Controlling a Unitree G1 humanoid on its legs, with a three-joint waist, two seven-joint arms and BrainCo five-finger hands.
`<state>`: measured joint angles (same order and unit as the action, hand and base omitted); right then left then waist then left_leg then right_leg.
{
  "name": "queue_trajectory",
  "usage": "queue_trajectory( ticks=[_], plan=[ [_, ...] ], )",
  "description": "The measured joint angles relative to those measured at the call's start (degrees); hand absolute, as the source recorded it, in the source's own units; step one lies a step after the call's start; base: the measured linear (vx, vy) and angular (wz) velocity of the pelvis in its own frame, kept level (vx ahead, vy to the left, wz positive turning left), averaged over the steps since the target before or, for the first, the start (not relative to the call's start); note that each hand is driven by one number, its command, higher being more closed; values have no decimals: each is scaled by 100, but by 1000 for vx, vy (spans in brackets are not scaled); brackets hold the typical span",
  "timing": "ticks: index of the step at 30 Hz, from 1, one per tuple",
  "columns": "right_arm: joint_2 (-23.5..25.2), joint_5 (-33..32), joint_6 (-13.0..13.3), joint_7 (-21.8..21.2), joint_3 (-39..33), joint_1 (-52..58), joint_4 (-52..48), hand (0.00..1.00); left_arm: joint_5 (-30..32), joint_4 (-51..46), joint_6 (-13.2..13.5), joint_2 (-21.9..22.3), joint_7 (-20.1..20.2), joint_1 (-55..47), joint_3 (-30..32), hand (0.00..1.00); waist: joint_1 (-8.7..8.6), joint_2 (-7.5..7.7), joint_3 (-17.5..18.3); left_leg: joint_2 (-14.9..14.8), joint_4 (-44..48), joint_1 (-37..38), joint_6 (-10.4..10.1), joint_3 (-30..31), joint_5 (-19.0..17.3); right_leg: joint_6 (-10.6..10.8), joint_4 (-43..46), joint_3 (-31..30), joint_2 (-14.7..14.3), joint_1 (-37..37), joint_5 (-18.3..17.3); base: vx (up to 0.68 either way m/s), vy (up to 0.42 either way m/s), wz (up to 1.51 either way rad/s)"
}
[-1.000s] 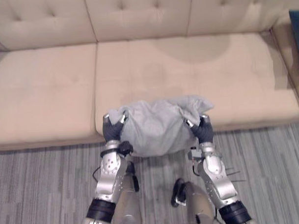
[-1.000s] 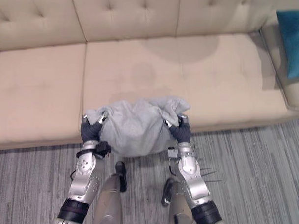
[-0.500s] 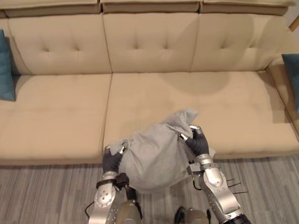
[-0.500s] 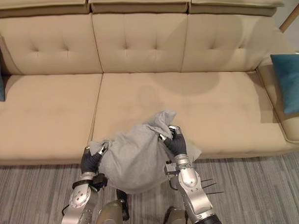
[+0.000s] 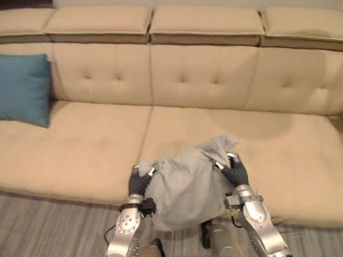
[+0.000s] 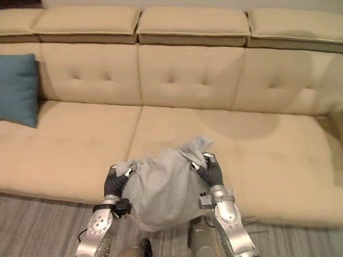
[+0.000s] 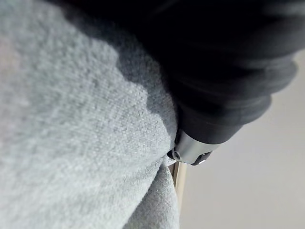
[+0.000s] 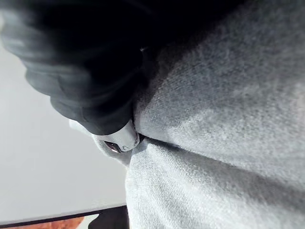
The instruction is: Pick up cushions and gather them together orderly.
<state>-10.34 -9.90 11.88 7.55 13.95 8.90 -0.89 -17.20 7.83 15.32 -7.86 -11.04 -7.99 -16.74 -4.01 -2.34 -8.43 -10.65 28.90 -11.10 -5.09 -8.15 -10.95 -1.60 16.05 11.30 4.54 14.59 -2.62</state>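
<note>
grey cushion in left robot hand

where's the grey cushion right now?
Low centre in the eye views: the grey cushion is gripped between the left hand and right hand, over the sofa front edge, well right of the teal cushion.

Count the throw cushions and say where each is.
2. The grey cushion, held between the left hand and right hand at the sofa's front edge; the teal cushion against its backrest, far left. More may be hidden.
</note>
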Motion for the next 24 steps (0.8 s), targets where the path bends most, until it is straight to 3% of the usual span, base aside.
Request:
queue_trajectory(
  ticks=[1, 3, 7, 8, 9, 10, 12, 15, 17, 21, 24],
  plan=[
    [-10, -61, 0, 0, -2, -8, -1, 100, 0, 21, -1, 40, 0, 16, 7, 100, 73, -10, -4, -176, 484, -179, -32, -129, 110, -87, -141, 9, -83, -215, -7, 423, -246, -7],
    [-18, -103, 7, 0, -123, -8, -105, 100, 1, 48, -2, 129, 94, 82, -17, 100, 124, 9, 2, -224, 607, -230, -44, -408, 75, -94, -398, -4, -51, -532, -10, 323, -133, -6],
    [-23, -93, 46, 6, -364, -248, -290, 100, 2, 56, -22, 255, 112, 317, -94, 100, 123, -7, 10, -192, -276, -208, -27, -489, 66, -93, -662, -136, -55, -833, -9, 209, 1, -22],
    [-22, -88, 75, 8, -446, -318, -290, 100, 3, 55, -19, 268, 112, 394, -130, 100, 127, -32, 25, -126, -779, -138, -85, -451, 223, -88, -705, -208, -102, -872, -6, 152, 98, -40],
    [-22, -79, 76, 9, -483, -368, -290, 100, 13, 55, -20, 280, 111, 438, -131, 100, 135, -102, 60, -137, -1123, -80, -78, -456, 617, -58, -766, -287, -199, -900, 5, 154, 168, -57],
    [3, -73, 75, 12, -496, -404, -275, 100, 20, 56, -21, 274, 109, 467, -128, 100, 149, -155, 90, -180, -1316, 10, -22, -492, 710, 2, -832, -391, -289, -943, 0, 153, 215, -55],
    [169, -68, 92, 102, -499, -426, -278, 100, 105, 63, -39, 169, 100, 616, -126, 100, 105, -25, 135, 38, -1835, 313, 24, -679, 769, 221, -941, -621, -121, -932, 108, 116, 233, -34],
    [216, -81, 93, 197, -497, -636, -259, 100, 228, 59, -41, 98, 0, 812, -120, 100, 109, -19, 145, 310, -2121, 426, 165, -879, 878, 386, -1148, -815, 73, -931, 214, 9, 170, -20],
    [272, -92, 96, 362, -497, -1109, 53, 100, 455, 73, -45, 71, -355, 1187, -106, 100, 114, -21, 143, 462, -2266, 385, 253, -923, 948, 488, -1332, -859, 193, -897, 327, -29, 118, -3],
    [332, -133, 136, 842, -555, -2556, 1007, 100, 906, 518, -45, -21, -1015, 2510, -44, 100, 163, -39, 36, 483, -2299, -102, 320, -900, 1167, 452, -1327, -857, 233, -407, 563, -135, 56, 5],
    [339, -133, 171, 1220, -847, -4289, 1773, 100, 1303, 1174, -53, -353, -1513, 4289, 228, 100, 172, -48, -429, 471, -2285, -777, 373, -794, 1455, 458, -1317, -820, 215, 204, 792, -289, 32, 14]
  ],
)
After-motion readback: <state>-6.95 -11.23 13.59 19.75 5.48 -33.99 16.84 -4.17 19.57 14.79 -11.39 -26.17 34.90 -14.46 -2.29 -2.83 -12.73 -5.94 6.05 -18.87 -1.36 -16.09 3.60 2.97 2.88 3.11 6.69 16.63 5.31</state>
